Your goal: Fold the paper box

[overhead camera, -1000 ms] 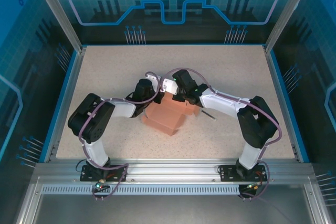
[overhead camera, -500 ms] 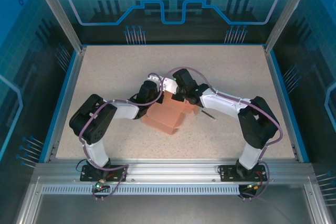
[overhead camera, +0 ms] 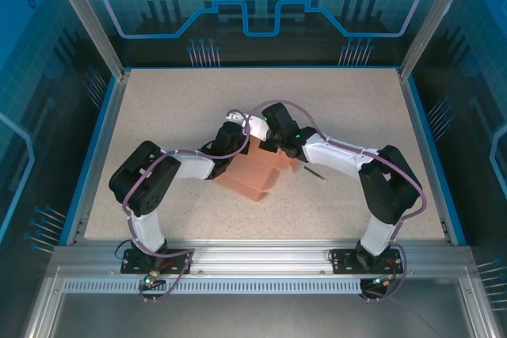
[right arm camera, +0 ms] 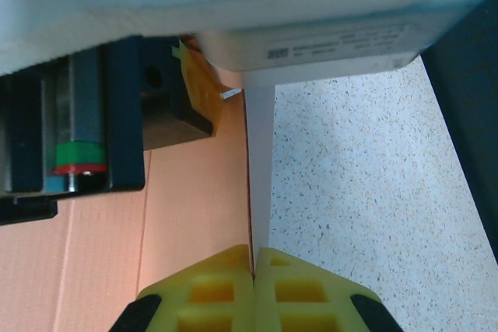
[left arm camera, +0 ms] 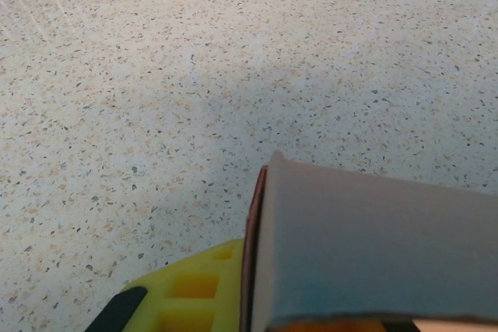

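Note:
The salmon-pink paper box lies partly folded at the middle of the table. Both grippers meet at its far edge. My left gripper is shut on one raised flap; in the left wrist view that flap shows its pale grey back pressed against the yellow finger. My right gripper is shut on a thin upright wall of the box; in the right wrist view the yellow fingertips pinch the wall's edge, with the pink panel to its left.
A thin dark stick lies on the speckled table just right of the box, under the right forearm. The left arm's black and white wrist sits close in front of the right gripper. Blue rails edge the table.
My left gripper has stayed at the box's far edge and closed on the flap. The right gripper has kept its hold almost in place.

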Robot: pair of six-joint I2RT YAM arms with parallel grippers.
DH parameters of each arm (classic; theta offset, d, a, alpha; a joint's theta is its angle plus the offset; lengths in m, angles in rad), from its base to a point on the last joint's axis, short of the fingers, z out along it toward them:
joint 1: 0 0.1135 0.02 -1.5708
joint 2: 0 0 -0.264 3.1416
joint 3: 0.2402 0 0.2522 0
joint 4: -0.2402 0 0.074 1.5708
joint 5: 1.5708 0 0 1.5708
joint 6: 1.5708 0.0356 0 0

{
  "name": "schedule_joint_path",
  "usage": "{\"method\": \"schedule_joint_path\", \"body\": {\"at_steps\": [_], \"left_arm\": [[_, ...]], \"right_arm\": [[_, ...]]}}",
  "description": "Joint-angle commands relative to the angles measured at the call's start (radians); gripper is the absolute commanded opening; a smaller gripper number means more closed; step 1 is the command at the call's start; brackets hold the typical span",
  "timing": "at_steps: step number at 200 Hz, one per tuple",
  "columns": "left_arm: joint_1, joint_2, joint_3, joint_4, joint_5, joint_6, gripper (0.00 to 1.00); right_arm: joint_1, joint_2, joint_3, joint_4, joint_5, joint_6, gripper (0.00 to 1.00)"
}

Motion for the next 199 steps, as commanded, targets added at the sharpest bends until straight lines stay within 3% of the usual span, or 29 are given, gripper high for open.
{"method": "schedule_joint_path", "body": {"at_steps": [1, 96, 163, 180, 199], "left_arm": [[0.053, 0.018, -0.011, -0.041, -0.084, -0.05, 0.13], [0.109, -0.046, -0.059, -0.036, -0.062, -0.151, 0.1], [0.118, 0.008, 0.015, -0.162, -0.127, -0.169, 0.09], [0.115, 0.015, 0.006, -0.124, -0.101, -0.158, 0.1], [0.113, 0.005, -0.035, -0.028, 0.004, -0.148, 0.15]], "right_arm": [[0.016, -0.05, -0.014, -0.075, -0.11, 0.029, 0.0], [0.003, -0.055, -0.035, -0.082, -0.101, 0.03, 0.0], [0.006, -0.054, -0.037, -0.082, -0.134, 0.028, 0.0], [0.007, -0.05, -0.032, -0.079, -0.139, 0.035, 0.0], [0.009, -0.03, -0.016, -0.071, -0.103, 0.053, 0.0]]}}
